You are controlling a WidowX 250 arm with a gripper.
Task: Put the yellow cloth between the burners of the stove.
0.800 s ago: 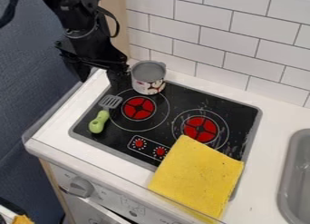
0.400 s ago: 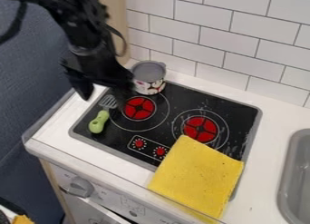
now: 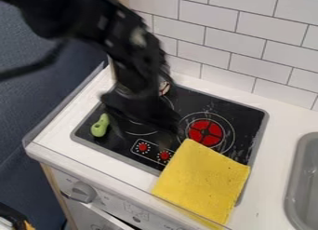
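White tiles [image 3: 229, 43] cover the wall at the upper right of the frame, above a pale counter [image 3: 282, 113] with a black stove top [image 3: 192, 98] in the middle. From the upper left, my arm [image 3: 124, 43] slants down to my gripper [image 3: 142, 118], over the left burner; whether I am clenched or spread, I cannot tell. At the right edge is a gray sink [image 3: 303, 178]. Low and right of center, the yellow cloth [image 3: 202, 185] lies across the stove's front edge onto the counter, its top corner near the red right burner [image 3: 205, 132]. Left of me sits a green handle [image 3: 100, 125].
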